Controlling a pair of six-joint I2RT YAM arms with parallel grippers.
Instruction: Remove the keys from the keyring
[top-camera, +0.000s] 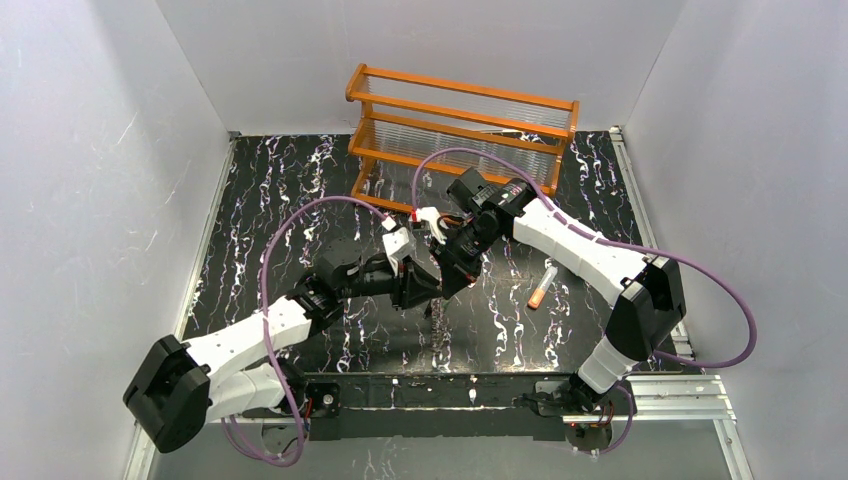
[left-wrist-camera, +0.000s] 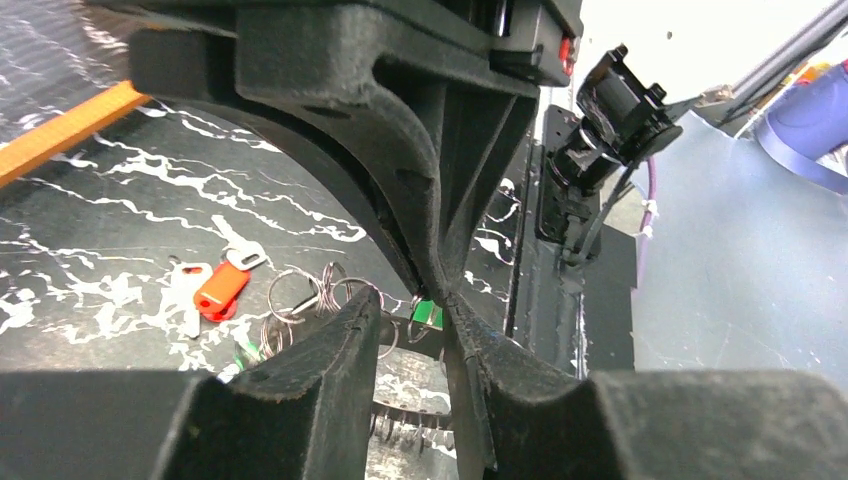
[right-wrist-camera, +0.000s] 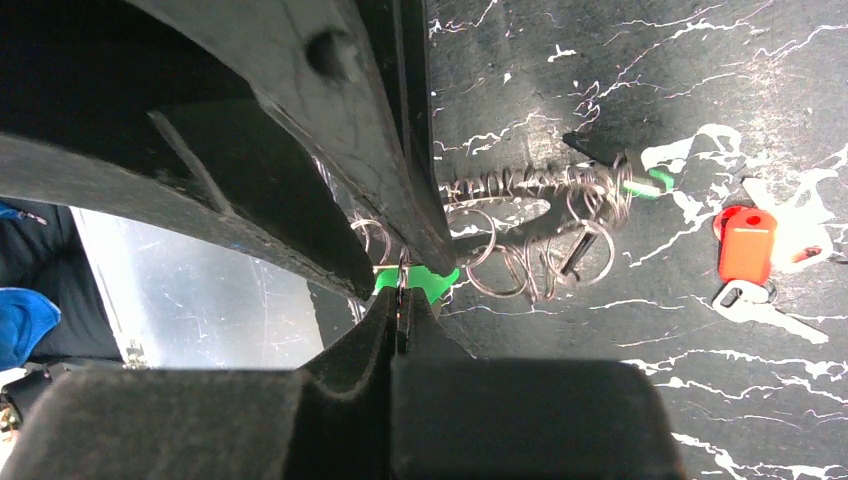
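The dark toothed keyring (left-wrist-camera: 408, 414) stands between the fingers of my left gripper (left-wrist-camera: 410, 302), which is closing on it above the table. Several thin wire rings (left-wrist-camera: 318, 292) hang from it. A green-headed key (right-wrist-camera: 432, 283) sits right at the tips of my right gripper (right-wrist-camera: 402, 297), which is shut on the thin wire ring at that key's head. The two grippers meet tip to tip at mid-table, left (top-camera: 418, 290) and right (top-camera: 452, 272). A red-headed key (left-wrist-camera: 222, 290) lies loose on the table with silvery blades beside it, also in the right wrist view (right-wrist-camera: 746, 246).
An orange rack (top-camera: 462, 125) stands at the back. A clear tube with an orange cap (top-camera: 541, 288) lies right of the grippers. White walls close in the black marbled table (top-camera: 260, 200) on left, back and right.
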